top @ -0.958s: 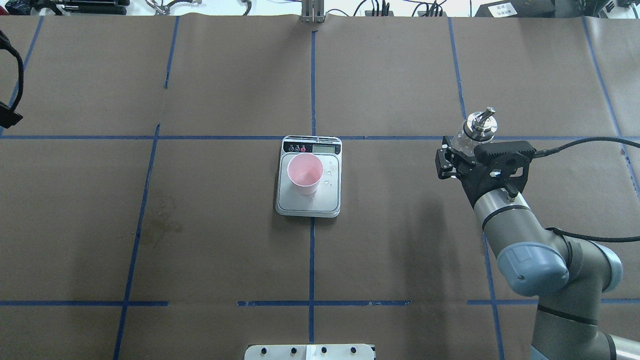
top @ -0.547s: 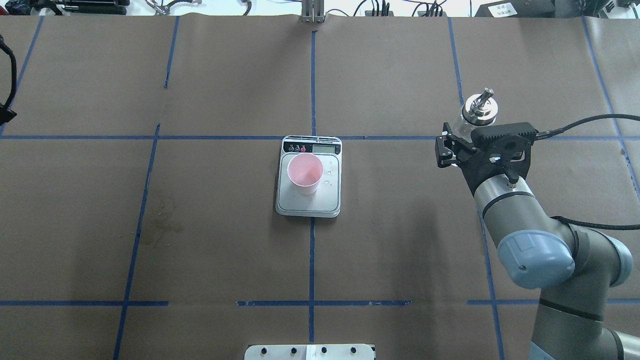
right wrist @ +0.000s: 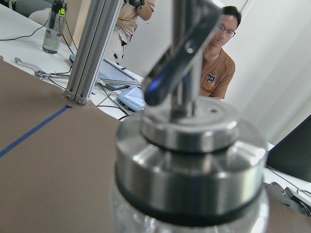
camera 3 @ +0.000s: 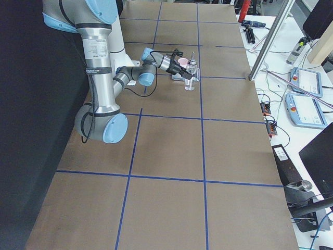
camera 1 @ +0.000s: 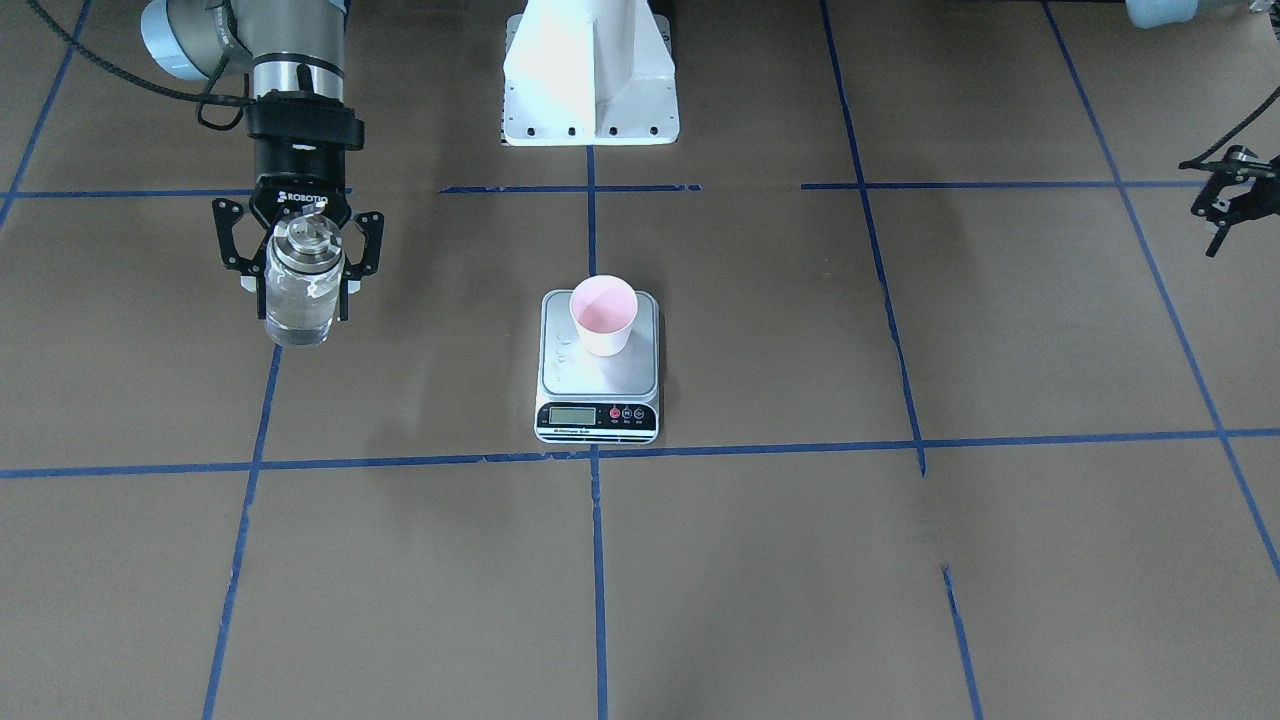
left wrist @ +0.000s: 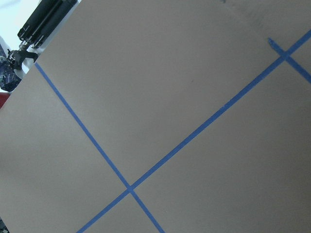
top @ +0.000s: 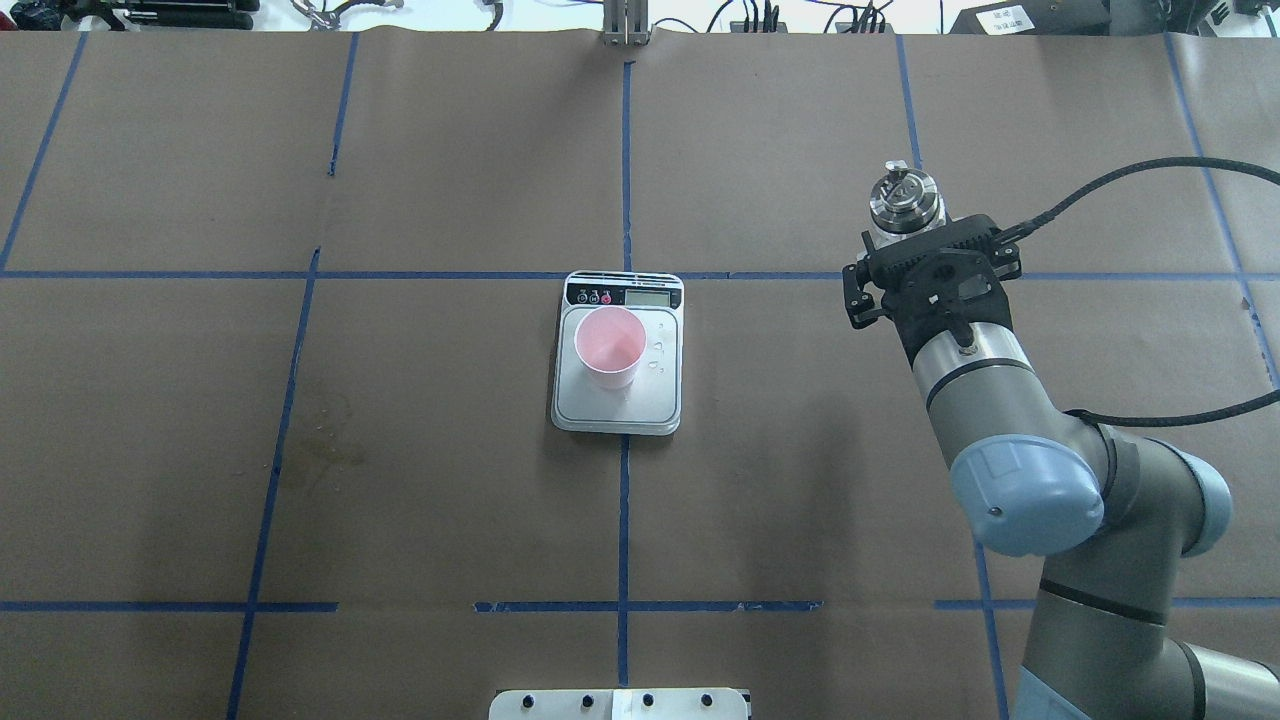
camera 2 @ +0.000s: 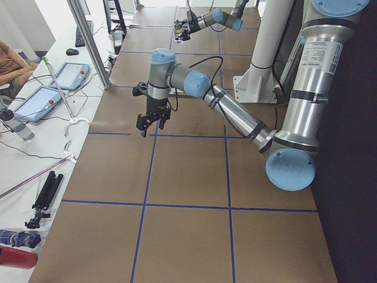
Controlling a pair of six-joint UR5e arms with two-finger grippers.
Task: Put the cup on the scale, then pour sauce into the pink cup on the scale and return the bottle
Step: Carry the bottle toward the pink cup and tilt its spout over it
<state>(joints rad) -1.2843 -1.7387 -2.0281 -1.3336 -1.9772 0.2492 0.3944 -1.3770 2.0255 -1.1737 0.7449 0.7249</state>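
Note:
The pale pink cup [top: 610,345] stands upright on the scale [top: 617,405], near its middle, just behind the display as seen in the front view. A few drops lie on the platform beside it. My right gripper [camera 1: 297,280] is shut on the glass bottle [camera 1: 296,310], well to the right of the scale. The bottle is upright, its metal cap [top: 905,200] and spout on top, and clear sauce shows through the glass. In the right wrist view the cap [right wrist: 189,145] fills the frame. My left gripper [camera 1: 1222,210] hangs open and empty far to the left.
Brown paper with blue tape lines covers the table. The white robot base [camera 1: 590,70] stands on the near side of the scale. A faint stain [top: 325,440] marks the paper to the left. A person [right wrist: 218,63], an aluminium post [right wrist: 92,48] and tablets sit beyond the far edge.
My right arm has carried the bottle away from the robot and slightly towards the centre, and the bottle has come upright. My left gripper has slipped out of the overhead view's left edge.

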